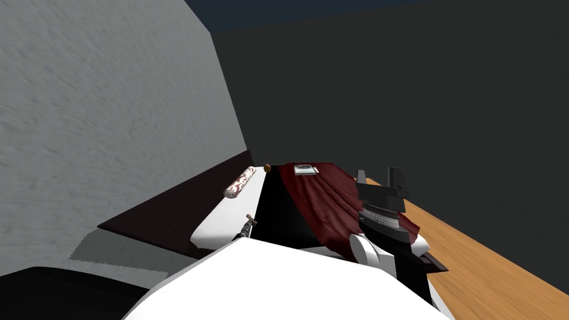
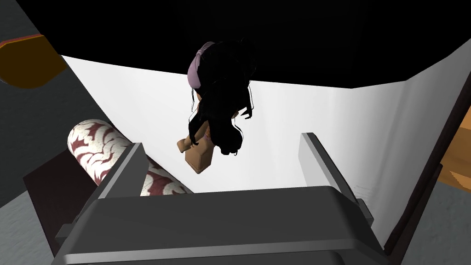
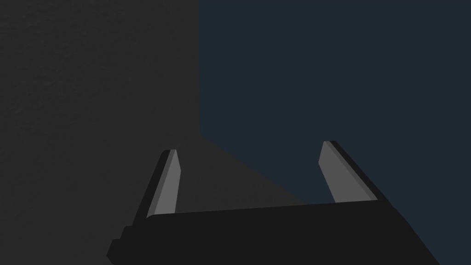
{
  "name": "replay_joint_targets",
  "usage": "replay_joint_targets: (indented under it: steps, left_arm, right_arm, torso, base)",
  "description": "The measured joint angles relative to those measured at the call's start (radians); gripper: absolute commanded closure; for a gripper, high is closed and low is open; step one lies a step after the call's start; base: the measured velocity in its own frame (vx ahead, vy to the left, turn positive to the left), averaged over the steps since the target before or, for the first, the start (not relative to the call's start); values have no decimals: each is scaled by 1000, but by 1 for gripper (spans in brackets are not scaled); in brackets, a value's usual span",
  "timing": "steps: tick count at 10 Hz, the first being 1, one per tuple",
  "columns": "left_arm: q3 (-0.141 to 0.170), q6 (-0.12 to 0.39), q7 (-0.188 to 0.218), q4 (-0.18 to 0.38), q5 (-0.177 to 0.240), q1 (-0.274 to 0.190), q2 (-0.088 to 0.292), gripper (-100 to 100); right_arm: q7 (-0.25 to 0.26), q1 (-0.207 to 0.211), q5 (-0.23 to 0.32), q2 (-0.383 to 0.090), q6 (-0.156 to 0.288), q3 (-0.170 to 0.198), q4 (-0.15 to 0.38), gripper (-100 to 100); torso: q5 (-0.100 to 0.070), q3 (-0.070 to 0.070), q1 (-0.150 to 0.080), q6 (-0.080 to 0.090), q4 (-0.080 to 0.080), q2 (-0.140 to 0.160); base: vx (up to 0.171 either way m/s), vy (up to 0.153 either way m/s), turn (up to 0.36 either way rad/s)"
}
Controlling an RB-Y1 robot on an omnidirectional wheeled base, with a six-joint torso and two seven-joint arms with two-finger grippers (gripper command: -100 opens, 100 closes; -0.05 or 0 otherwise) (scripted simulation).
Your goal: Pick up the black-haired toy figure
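Note:
The toy figure has long black hair, a pink headband and a tan body. It lies on the white mattress, at the edge of a black area. My left gripper is open just short of it; the fingers stand apart on either side and touch nothing. The head view shows the toy figure small, just above my chest. My right gripper is raised over the dark red blanket, open and empty, with its fingers wide apart.
A red-and-white patterned bolster lies close beside my left finger, near the dark bed frame. A brown round object and a small flat card sit at the bed's far end. Wooden floor runs along the right.

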Motion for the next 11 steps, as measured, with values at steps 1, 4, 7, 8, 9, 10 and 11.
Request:
replay_joint_targets:
  steps: [1,4,7,8,9,10,11]
  left_arm:
    - [0,0,0,0,0,0,0,-100]
    - [31,-68,-17,68,-1,9,-30,-100]
    - [59,-131,-32,131,-2,9,-57,100]
    - [59,-131,-31,131,-2,9,-57,100]
    - [58,-131,-33,131,-2,9,-56,100]
    - [58,-131,-33,131,-3,9,-56,100]
    - [58,-131,-33,131,-3,9,-56,100]
  right_arm:
    - [0,0,0,0,0,0,0,0]
    - [0,0,0,0,0,0,0,0]
    - [0,0,0,0,0,0,0,0]
    - [0,0,0,0,0,0,0,0]
    - [0,0,0,0,0,0,0,0]
    - [0,0,0,0,0,0,0,0]
    - [0,0,0,0,0,0,0,0]
  torso:
    - [0,2,1,0,1,3]
    - [1,0,4,0,0,0]
    - [1,1,3,0,0,2]
    - [0,2,1,0,1,3]
    - [1,3,1,0,1,4]
    - [1,3,1,-1,1,4]
    - [1,3,1,-1,1,4]
  base:
    - [41,18,-121]
    - [78,55,-111]
    - [35,30,-55]
    - [0,0,0]
    - [0,0,0]
    - [0,0,0]
    - [0,0,0]
